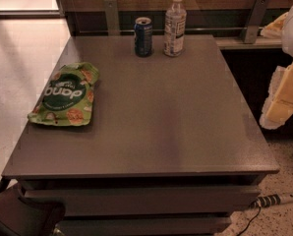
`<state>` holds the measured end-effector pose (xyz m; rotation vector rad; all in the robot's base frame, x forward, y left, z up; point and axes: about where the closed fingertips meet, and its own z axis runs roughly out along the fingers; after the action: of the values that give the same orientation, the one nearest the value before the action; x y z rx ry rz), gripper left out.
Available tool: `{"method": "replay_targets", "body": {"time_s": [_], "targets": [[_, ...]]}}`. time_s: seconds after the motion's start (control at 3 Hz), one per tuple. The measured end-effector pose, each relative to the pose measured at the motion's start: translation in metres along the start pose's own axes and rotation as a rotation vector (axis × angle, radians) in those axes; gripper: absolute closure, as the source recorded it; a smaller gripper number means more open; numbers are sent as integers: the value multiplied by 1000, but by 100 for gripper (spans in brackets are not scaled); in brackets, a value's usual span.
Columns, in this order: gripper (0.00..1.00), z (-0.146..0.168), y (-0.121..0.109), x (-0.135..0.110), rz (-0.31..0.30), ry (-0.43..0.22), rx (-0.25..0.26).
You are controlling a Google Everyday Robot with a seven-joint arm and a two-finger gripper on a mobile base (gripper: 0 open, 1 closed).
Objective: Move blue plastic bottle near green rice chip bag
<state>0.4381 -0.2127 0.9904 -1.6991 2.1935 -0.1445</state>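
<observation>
The blue plastic bottle [175, 25], clear with a white cap and a pale label, stands upright at the back of the grey table [166, 122]. The green rice chip bag [65, 96] lies flat near the table's left edge, well to the front left of the bottle. My gripper [279, 102] hangs off the table's right side, pale yellow and white, far from both the bottle and the bag and holding nothing that I can see.
A dark blue metal can [143, 36] stands just left of the bottle. A wooden wall with metal brackets [254, 18] runs behind the table. A power strip and cable [274, 199] lie on the floor at the lower right.
</observation>
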Motion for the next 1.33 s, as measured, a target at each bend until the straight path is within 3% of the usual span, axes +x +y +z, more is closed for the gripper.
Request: {"method": "replay_targets", "body": {"time_s": [0.67,1.0,1.33], "targets": [[0,1,-9,3,18,-10,23],[0,10,-29,18,108,-36,64],[0,32,-59,30,264,-129,144]]}}
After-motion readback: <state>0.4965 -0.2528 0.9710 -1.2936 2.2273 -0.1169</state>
